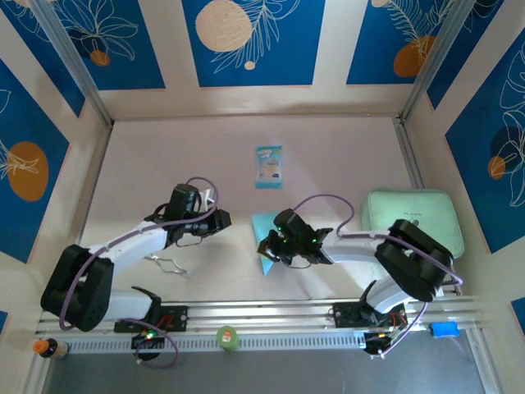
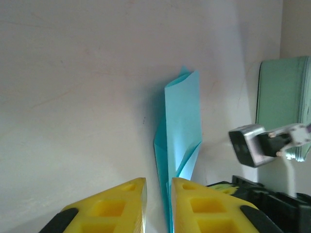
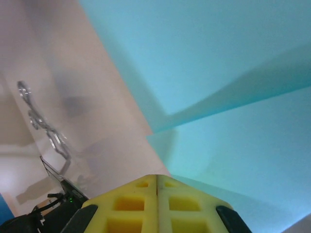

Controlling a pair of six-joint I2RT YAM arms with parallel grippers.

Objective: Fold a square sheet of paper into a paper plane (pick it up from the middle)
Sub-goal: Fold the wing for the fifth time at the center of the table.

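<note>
The light-blue sheet of paper [image 1: 262, 222] lies mid-table, creased into a narrow pointed shape with folded flaps. In the left wrist view the paper [image 2: 183, 111] runs away from my fingers, its near tip showing through the gap between them. My left gripper [image 1: 223, 220] sits just left of the paper; its yellow fingers [image 2: 158, 180] stand a narrow gap apart, with no grip on the paper visible. My right gripper [image 1: 267, 245] is over the paper's near part. In its wrist view my right gripper [image 3: 157, 175] is shut, tips at the edge of the paper [image 3: 218, 73].
A teal-and-white packet [image 1: 268, 166] lies behind the paper. A pale green pad [image 1: 410, 217] sits at the right, beside the right arm. A bent wire clip [image 1: 168, 263] lies near the left arm. A green round object [image 1: 227, 337] rests on the front rail.
</note>
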